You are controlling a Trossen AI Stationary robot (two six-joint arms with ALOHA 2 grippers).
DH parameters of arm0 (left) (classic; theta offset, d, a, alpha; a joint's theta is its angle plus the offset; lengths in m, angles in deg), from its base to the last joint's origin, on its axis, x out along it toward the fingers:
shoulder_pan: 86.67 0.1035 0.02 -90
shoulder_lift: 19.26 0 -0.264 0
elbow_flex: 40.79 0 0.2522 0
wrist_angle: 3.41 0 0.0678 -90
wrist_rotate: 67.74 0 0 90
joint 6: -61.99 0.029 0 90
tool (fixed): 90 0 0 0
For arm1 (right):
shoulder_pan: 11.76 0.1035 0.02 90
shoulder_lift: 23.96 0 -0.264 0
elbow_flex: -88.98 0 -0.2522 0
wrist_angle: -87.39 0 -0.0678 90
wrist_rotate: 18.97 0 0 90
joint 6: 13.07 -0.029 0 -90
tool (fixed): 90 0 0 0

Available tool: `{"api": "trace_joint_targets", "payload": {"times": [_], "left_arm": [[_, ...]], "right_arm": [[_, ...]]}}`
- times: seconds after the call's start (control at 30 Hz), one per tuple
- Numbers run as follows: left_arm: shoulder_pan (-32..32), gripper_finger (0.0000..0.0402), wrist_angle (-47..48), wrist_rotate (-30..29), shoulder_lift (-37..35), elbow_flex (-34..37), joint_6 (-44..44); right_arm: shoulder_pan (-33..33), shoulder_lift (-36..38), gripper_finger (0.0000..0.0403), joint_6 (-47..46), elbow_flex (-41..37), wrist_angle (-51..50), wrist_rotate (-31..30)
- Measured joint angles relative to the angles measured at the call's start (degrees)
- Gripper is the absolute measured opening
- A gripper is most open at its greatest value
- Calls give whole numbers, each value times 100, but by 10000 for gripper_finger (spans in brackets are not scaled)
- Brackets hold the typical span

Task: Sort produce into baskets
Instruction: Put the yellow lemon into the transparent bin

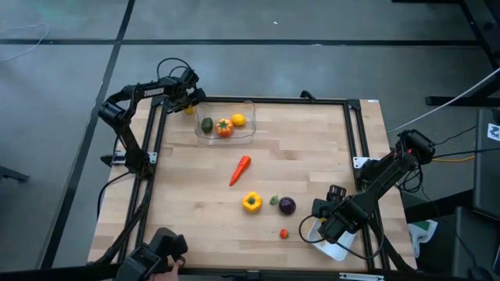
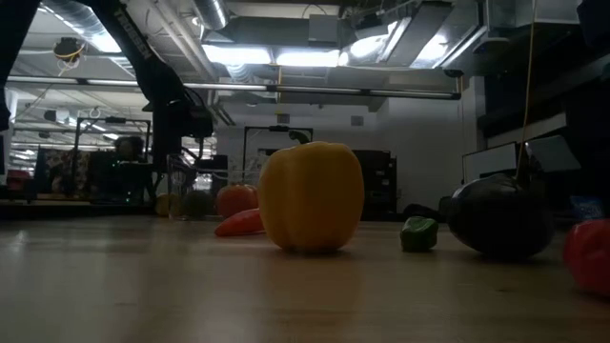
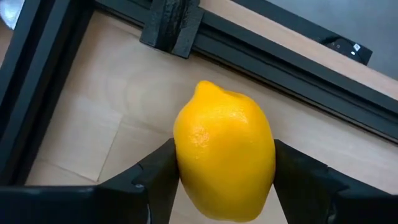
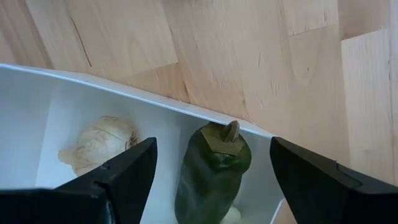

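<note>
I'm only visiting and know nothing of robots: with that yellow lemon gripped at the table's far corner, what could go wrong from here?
The left gripper pinches the smooth, rounded yellow lemon by its sides beside the clear plastic tub; it might slip out and roll off. The right gripper hangs open over the white tray, right above the dark green pepper and white garlic; lowering could knock them or tip the tray.

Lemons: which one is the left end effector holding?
The lemon outside the clear tub's far-left corner, clamped in the left end effector; the other lemon lies inside.
</note>
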Motion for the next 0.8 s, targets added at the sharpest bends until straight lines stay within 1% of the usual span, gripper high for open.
{"api": "trace_joint_targets", "payload": {"times": [0.17,0.43,0.53,0.63,0.8], "left_arm": [[10,220,-18,70,-149,-1,82],[111,221,-170,83,-837,-13,330],[84,221,-179,254,-1146,-12,710],[-45,221,-173,558,-1422,-13,1225],[-575,221,-122,1006,-1736,-13,2251]], "right_arm": [[-1,0,310,0,0,0,0],[0,0,310,0,0,1,-2],[-1,1,310,0,0,1,-2],[-1,2,310,0,0,0,-4],[1,2,310,0,0,0,-2]]}}
